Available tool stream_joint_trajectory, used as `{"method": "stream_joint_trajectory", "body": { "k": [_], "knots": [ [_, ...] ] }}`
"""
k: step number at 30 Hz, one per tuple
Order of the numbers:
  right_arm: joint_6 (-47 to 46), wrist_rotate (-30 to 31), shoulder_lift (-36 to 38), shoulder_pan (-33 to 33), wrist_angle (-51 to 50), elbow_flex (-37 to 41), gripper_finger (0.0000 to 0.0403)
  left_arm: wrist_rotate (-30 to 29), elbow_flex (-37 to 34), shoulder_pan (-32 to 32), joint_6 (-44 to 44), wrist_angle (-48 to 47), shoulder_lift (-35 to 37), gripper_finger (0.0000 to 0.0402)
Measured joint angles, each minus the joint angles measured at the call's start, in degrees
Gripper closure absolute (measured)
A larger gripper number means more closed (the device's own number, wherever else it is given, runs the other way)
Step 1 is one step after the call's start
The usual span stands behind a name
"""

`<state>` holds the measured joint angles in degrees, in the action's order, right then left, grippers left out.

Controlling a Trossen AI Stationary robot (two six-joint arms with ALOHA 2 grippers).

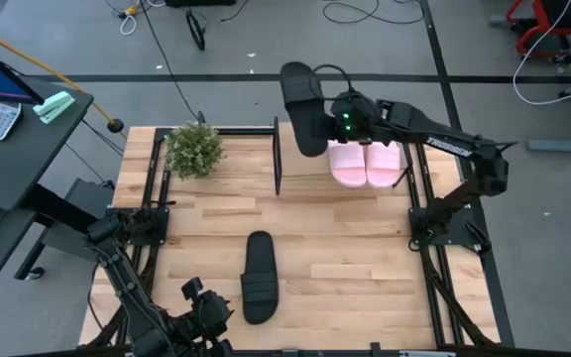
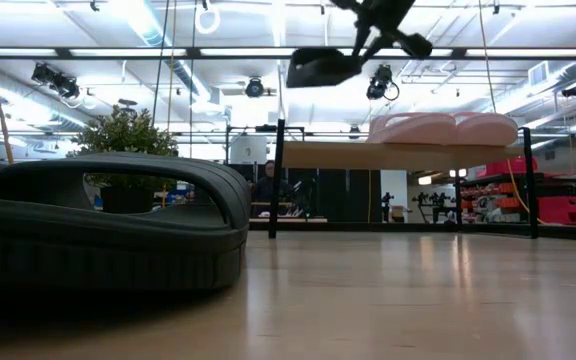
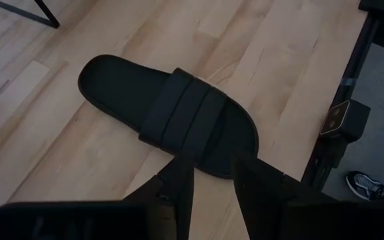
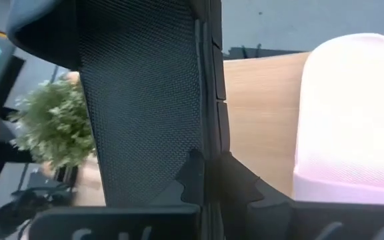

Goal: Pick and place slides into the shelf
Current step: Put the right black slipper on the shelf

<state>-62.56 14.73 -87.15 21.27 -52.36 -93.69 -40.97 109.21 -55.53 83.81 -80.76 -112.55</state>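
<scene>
Two pale pink ribbed slides rest on the plywood shelf, upper centre; right gripper clamps a black slide beside them; left gripper jaws parted, empty, lower left.

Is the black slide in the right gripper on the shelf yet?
No. The black slide hangs above the shelf, clamped in the right gripper.
</scene>
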Motion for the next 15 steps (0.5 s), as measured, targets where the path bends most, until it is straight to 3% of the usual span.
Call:
{"method": "stream_joint_trajectory", "body": {
  "k": [15],
  "knots": [
    [0.67, -2.72, -7.90, 3.65, -4.97, 0.00, 0.0380, -0.43, 0.00, 0.00, 0.04, 0.19, 0.00, 0.0294]
  ]
}}
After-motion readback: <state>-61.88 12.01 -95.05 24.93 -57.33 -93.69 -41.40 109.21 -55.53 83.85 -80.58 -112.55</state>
